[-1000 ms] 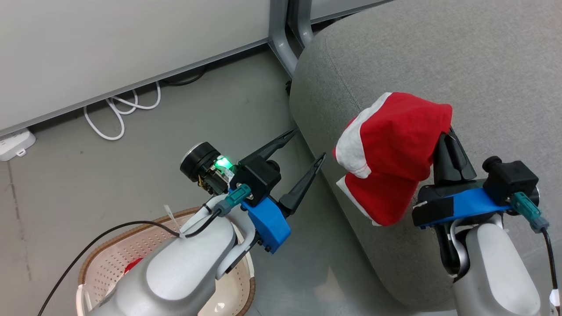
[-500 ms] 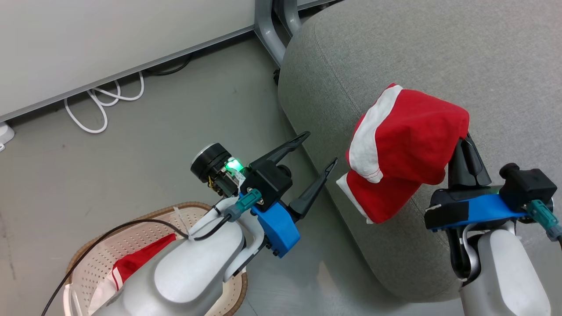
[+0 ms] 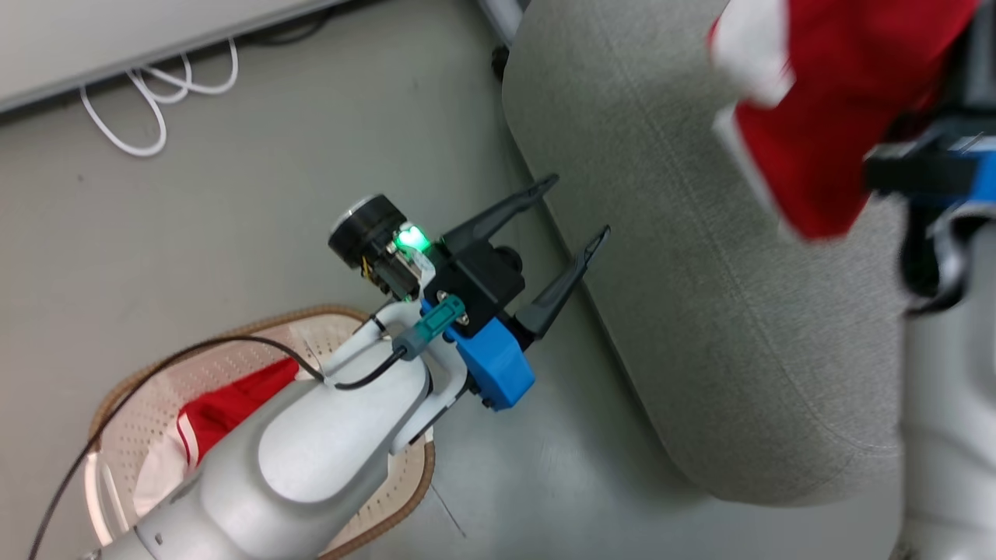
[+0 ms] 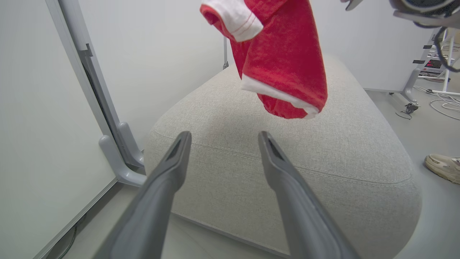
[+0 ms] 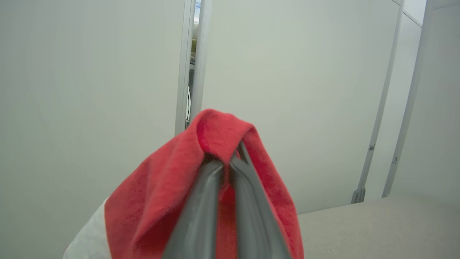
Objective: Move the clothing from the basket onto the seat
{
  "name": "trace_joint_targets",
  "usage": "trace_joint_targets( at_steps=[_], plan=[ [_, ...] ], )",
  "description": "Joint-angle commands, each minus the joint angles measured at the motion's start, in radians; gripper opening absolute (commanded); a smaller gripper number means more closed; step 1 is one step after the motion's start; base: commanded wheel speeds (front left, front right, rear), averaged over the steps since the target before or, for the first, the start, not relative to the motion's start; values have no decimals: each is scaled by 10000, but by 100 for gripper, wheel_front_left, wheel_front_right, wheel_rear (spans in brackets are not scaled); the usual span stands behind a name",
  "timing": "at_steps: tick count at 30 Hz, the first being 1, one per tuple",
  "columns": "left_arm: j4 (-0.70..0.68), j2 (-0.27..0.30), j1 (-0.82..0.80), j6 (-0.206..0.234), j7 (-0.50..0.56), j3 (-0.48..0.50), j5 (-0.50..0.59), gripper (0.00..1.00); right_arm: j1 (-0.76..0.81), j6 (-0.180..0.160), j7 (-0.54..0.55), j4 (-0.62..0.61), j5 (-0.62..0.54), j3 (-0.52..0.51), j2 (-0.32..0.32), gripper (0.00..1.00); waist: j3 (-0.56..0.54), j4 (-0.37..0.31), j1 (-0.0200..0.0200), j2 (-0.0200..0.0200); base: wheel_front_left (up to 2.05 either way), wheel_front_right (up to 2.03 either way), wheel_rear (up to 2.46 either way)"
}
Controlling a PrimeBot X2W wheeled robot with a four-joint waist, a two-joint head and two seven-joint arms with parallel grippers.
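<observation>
The right hand (image 5: 230,158) has its fingers pressed together, pinching a fold of a red garment (image 5: 161,201) with white trim; the cloth drapes over both fingers. That garment hangs clear above the top of the seat (image 4: 287,172), inside the edge nearest the left hand (image 3: 581,206), and does not touch the upholstery. The left hand is spread wide and empty, held just off that seat edge, above the floor (image 3: 233,233). The basket (image 3: 272,317) stands on the floor near the seat, partly covered by the left forearm (image 3: 311,451). A second red piece (image 3: 226,404) with white striping lies inside it. A white cable (image 3: 140,117) lies looped on the floor by the wall.
</observation>
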Motion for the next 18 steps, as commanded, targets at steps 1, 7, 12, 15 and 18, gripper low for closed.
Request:
trace_joint_targets(
  at_steps=[1,7,12,15,18],
  plan=[
    [-90,126,-267,-12,42,37,85,100,-603,-7,-3,-165,-102,-256,-289,0,641,174,-1,-1,0,0,0],
    [-394,285,-866,-2,273,81,295,100,-2136,-7,-2,-590,-117,-1715,-1464,0,1817,509,-1,-1,0,0,0],
    [-633,611,-1201,36,444,135,445,100,-2851,-8,-3,-321,110,-2690,-2481,0,2530,539,-1,-1,0,0,0],
    [-788,797,-1334,77,549,153,491,100,-3001,-7,-3,79,114,-3028,-2790,0,2853,502,-1,-1,0,0,0],
    [-924,906,-1386,110,635,137,555,100,-2935,-7,-5,650,3,-3295,-2912,0,3088,470,-1,-1,0,0,0]
  ],
)
